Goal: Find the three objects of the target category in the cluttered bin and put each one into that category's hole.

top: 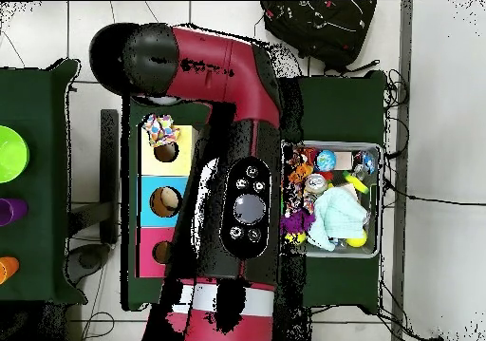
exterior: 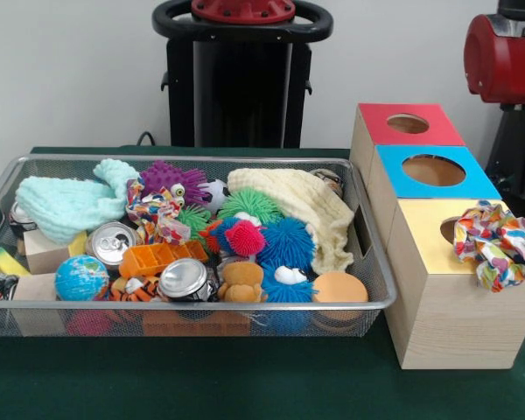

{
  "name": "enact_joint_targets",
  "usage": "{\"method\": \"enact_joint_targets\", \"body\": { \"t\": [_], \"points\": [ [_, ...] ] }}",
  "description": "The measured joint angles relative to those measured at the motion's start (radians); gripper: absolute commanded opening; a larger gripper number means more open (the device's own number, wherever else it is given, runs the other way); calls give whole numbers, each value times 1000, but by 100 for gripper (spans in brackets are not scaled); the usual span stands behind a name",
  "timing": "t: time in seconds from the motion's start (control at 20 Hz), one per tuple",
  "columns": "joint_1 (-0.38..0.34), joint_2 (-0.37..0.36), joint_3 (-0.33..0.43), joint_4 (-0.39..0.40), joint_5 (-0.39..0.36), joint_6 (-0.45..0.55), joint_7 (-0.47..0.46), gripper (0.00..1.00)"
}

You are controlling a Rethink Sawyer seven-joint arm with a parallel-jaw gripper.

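The red and black arm (top: pixel 242 176) filled the middle of the overhead view, running from bottom centre up to the upper left and covering part of the bin; only its red joint (exterior: pixel 503 57) showed at the upper right of the front view. The gripper itself could not be made out in either view, so the state of its jaws could not be told. The wire mesh bin (exterior: pixel 192 306) took up the left and centre of the front view, heaped with toys and cloths. To its right stood the wooden box (exterior: pixel 459 324) with three holed tops in a row: red (exterior: pixel 409 124) at the back, blue (exterior: pixel 435 171) in the middle, yellow (exterior: pixel 429 227) in front. A multicoloured patterned cloth (exterior: pixel 499 243) lay on the yellow top at the right, partly covering its hole. In the bin, a cream cloth (exterior: pixel 302 210) lay at right centre, a mint cloth (exterior: pixel 70 203) at the left, and a second patterned cloth (exterior: pixel 157 214) between them. Smaller things lay around: two cans (exterior: pixel 185 278), a small globe (exterior: pixel 81 278), an orange tray (exterior: pixel 162 256) and a blue spiky ball (exterior: pixel 289 241).
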Motion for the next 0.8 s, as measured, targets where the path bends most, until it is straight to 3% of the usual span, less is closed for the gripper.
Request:
{"method": "enact_joint_targets", "body": {
  "t": [0.8],
  "points": [
    [-2,25,7,0,8,-11,0,0]
  ]
}}
